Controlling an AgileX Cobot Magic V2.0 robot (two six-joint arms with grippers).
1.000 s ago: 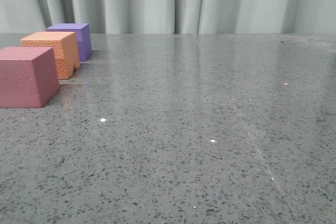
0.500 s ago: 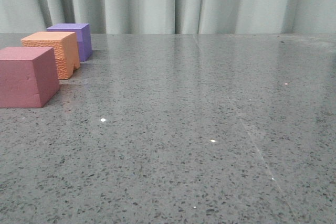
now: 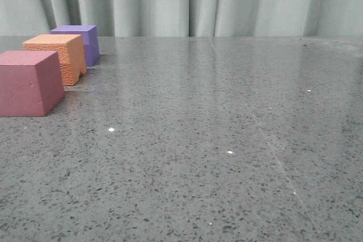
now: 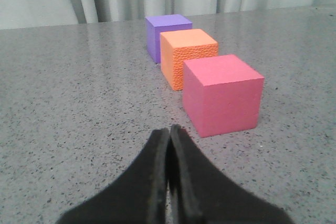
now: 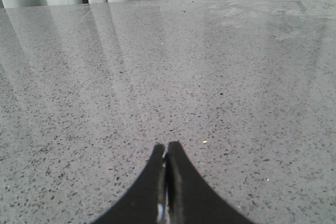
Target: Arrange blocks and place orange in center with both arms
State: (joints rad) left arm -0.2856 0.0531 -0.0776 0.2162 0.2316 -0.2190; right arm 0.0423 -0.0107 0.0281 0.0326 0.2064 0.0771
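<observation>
Both my left pincer (image 4: 169,145) and right pincer (image 5: 166,157) are pressed together, empty. The orange block (image 4: 188,56) looks light, squashy, rough-skinned; I'd pinch its flat opposite sides.

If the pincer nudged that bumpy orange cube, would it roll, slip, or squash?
The orange cube sits on a flat face, so it would probably slide, not roll. Its pebbled, matte sides likely grip well. It looks like foam, so probably light and slightly squashy. A push along the row could carry it into the purple cube.

Standing as obstacles along the far left of the surface (image 3: 227,117): pink-red cube (image 3: 29,82), orange cube (image 3: 57,56), purple cube (image 3: 79,41), in a tight row, nearly touching. Open passage across centre and right.
</observation>
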